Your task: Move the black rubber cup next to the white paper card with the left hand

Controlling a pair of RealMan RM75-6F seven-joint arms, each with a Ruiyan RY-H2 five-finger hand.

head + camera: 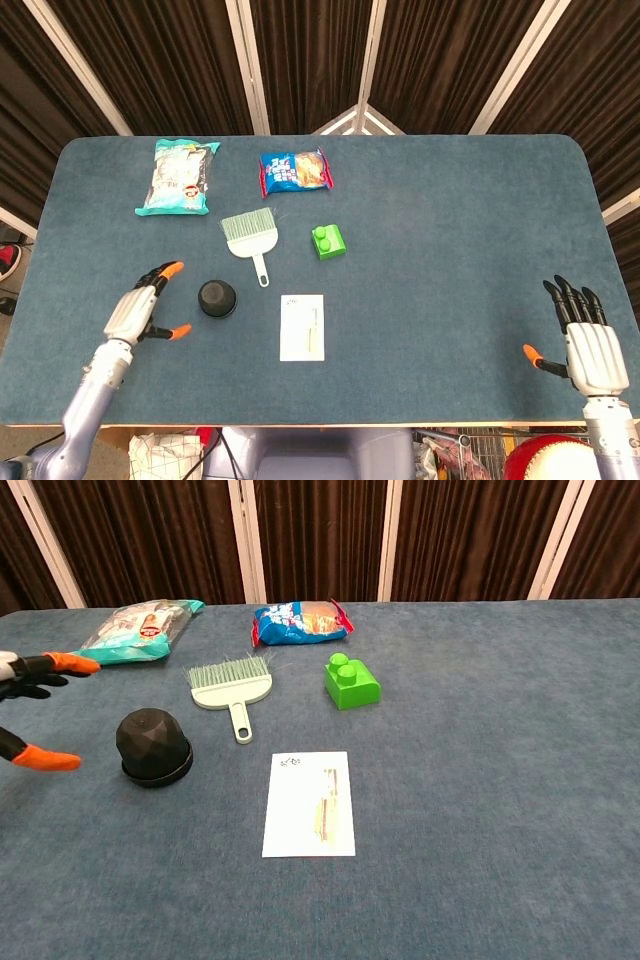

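The black rubber cup (217, 298) (153, 746) stands upside down on the blue table, left of the white paper card (302, 327) (309, 803). My left hand (143, 304) (35, 710) hovers just left of the cup with its orange-tipped fingers spread apart, holding nothing and not touching the cup. At the table's front right corner my right hand (587, 340) hovers with fingers spread and empty; the chest view does not show it.
A green dustpan brush (249, 236) lies just behind the cup. A green brick (328, 241) sits behind the card. Two snack bags (180, 176) (295, 171) lie at the back left of the table (450, 230).
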